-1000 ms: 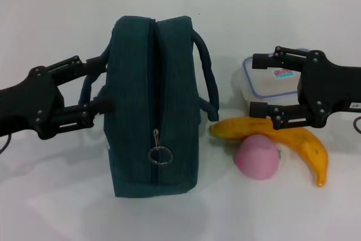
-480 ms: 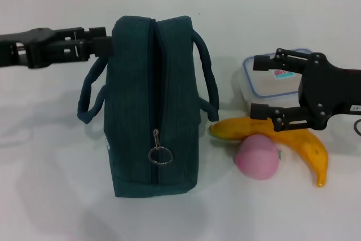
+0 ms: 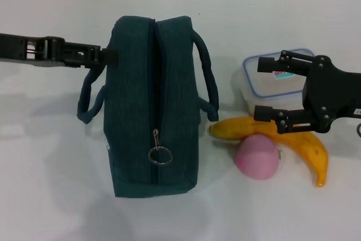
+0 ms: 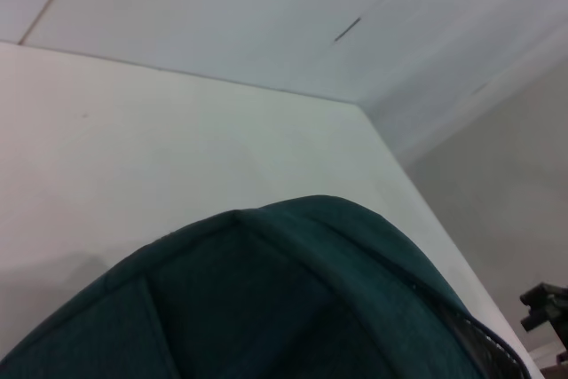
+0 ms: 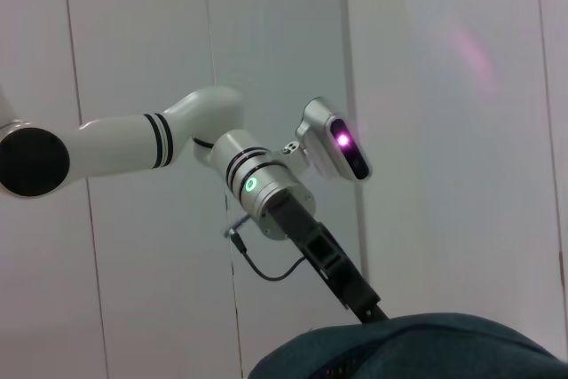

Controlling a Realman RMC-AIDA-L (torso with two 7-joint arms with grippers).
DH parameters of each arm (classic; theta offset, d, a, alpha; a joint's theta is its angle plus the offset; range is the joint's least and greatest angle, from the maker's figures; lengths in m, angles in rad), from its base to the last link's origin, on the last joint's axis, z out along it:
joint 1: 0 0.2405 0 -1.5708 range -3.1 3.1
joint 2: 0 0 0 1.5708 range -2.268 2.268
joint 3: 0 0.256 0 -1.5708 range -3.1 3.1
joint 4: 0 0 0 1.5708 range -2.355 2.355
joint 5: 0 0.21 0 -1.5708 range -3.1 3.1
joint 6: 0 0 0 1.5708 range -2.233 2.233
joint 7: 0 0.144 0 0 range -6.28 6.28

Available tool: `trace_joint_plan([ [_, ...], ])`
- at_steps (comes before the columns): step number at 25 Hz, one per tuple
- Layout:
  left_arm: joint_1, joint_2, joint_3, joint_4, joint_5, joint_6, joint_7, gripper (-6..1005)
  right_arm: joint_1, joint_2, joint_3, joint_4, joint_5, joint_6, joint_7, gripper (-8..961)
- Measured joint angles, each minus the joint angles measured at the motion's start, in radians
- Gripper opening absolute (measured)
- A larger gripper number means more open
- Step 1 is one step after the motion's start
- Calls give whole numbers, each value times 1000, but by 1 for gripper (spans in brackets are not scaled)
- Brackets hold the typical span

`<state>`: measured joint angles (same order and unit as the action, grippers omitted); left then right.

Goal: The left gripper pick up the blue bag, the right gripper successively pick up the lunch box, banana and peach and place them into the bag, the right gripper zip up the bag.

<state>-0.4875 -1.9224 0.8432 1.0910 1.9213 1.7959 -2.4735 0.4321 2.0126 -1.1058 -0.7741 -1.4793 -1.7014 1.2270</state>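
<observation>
A dark teal fabric bag (image 3: 153, 105) with looped handles stands on the white bench (image 3: 51, 196), its top zipper closed and the ring pull (image 3: 159, 155) at the near end. The left end effector (image 3: 107, 57) touches the bag's far left upper edge; I cannot tell its finger spread. Right of the bag, the right end effector (image 3: 264, 88) hangs spread wide over a clear blue-rimmed plastic lunch box (image 3: 265, 86), with a yellow banana (image 3: 307, 149) and a pink peach (image 3: 257, 157) just nearer.

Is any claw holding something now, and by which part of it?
The right claw is open above the lunch box, holding nothing. The left claw touches the blue bag's side; a grip cannot be told.
</observation>
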Motion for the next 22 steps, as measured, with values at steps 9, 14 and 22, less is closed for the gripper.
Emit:
trace_joint_plan([
  [9, -67, -8, 12, 15, 83, 4, -115, 792, -1, 1, 0, 21, 3, -1, -21, 883],
  [14, -103, -15, 22, 8, 151, 4, -134, 761, -3, 2, 2, 41, 7, 3, -46, 883],
  [22, -122, -14, 22, 5, 175, 6, -136, 712, -9, 2, 3, 50, 19, 4, -61, 883],
])
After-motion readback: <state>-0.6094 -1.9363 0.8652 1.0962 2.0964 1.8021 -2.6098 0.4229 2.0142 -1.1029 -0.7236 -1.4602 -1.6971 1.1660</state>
